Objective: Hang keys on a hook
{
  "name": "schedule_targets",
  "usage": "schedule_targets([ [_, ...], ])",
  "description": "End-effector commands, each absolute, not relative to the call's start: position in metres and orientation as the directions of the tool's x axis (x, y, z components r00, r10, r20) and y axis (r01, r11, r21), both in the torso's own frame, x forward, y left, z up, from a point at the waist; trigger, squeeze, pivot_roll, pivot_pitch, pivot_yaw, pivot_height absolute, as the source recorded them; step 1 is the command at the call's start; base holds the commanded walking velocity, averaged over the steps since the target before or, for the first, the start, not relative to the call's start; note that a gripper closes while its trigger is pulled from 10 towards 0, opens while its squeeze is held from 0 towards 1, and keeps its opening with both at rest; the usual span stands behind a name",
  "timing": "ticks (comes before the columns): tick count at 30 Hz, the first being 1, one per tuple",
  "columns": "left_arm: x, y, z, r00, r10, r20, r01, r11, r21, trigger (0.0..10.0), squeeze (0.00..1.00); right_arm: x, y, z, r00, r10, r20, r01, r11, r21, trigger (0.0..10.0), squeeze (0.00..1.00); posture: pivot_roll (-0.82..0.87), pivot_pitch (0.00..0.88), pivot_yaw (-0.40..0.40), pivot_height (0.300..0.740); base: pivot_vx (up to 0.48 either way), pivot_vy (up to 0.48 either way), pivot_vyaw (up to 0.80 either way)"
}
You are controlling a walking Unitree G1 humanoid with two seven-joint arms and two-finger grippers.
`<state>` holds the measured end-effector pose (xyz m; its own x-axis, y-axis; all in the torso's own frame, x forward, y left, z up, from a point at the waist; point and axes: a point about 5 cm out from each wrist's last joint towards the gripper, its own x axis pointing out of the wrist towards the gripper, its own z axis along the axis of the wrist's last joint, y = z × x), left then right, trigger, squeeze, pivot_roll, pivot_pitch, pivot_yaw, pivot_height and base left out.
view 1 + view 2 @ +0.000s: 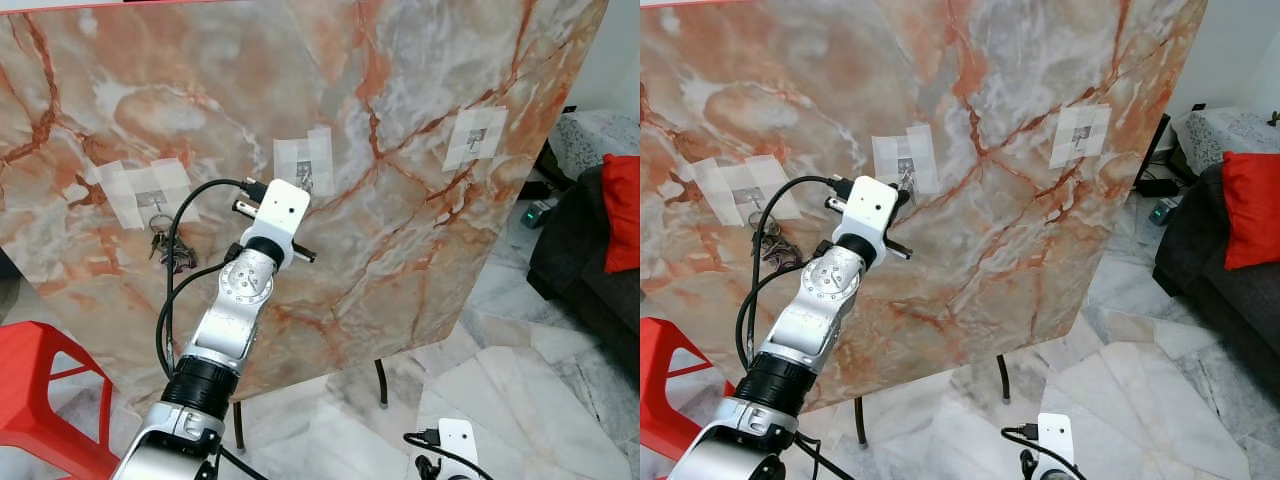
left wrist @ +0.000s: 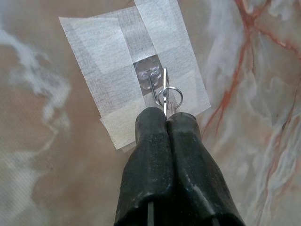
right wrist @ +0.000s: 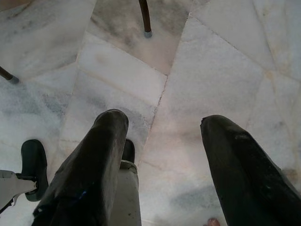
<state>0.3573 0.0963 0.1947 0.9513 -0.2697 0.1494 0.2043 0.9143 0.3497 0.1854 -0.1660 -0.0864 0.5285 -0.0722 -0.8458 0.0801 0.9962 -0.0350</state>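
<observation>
Now the left gripper pinches a thin silver key ring, fingers pressed together, at the taped clear hook on the marble board; the right gripper hangs spread wide and empty above the pale tiled floor.

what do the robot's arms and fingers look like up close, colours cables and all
The left arm is silver metal with a round ribbed joint, a black collar lower down and a white block at the wrist. Black cables loop beside it. The left gripper has two long, matte black, rounded fingers. The right gripper has the same black fingers, slightly scuffed, and a white wrist block with a black cable.
</observation>
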Motion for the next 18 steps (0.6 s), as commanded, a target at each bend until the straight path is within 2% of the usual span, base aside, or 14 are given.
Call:
schedule_targets([
  [1, 0.3599, 0.0921, 0.2008, 0.949, -0.272, 0.158, 0.202, 0.913, 0.354, 10.0, 0.0, 0.1862, -0.1667, -0.0859, 0.533, -0.077, -0.843, 0.08, 0.996, -0.041, 10.0, 0.0, 0.04, 0.0, -0.067, 0.737, 0.0, 0.0, 0.0],
  [18, 0.3632, 0.09, 0.201, 0.953, -0.265, 0.145, 0.196, 0.908, 0.371, 10.0, 0.0, 0.1877, -0.1665, -0.0851, 0.539, -0.082, -0.838, 0.079, 0.996, -0.047, 10.0, 0.0, 0.04, 0.0, -0.065, 0.737, 0.0, 0.0, 0.0],
])
